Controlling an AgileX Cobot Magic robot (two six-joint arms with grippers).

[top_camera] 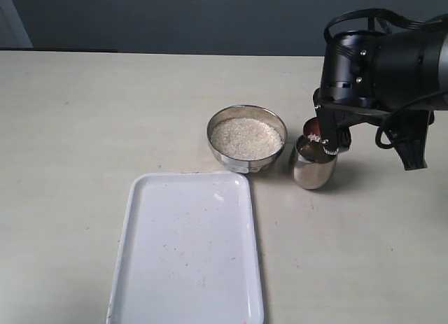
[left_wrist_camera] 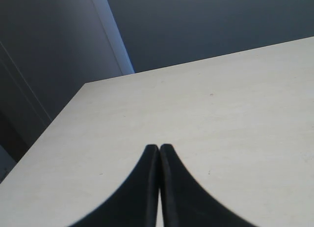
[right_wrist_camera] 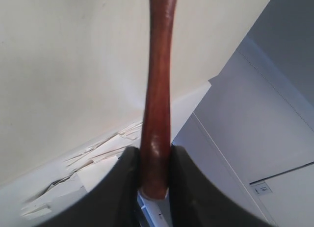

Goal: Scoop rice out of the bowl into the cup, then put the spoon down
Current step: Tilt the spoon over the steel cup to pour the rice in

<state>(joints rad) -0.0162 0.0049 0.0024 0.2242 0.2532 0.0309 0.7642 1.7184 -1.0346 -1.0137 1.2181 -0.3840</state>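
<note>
Beige table [top_camera: 84, 128]; right claw [right_wrist_camera: 154, 156] clamps the spoon [right_wrist_camera: 158, 89] over the cup [top_camera: 313, 171]; left claw [left_wrist_camera: 159, 149] pressed together.

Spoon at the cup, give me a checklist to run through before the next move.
1. Right pincer clamped on the spoon handle: ok.
2. Spoon head over the cup mouth: ok.
3. Spoon emptied: cannot tell; white grains show at its edge.
4. Cup upright beside the bowl: ok.
5. Rice left in the bowl for another scoop: ok.
6. Left pincer shut, away from the cup: ok.
</note>
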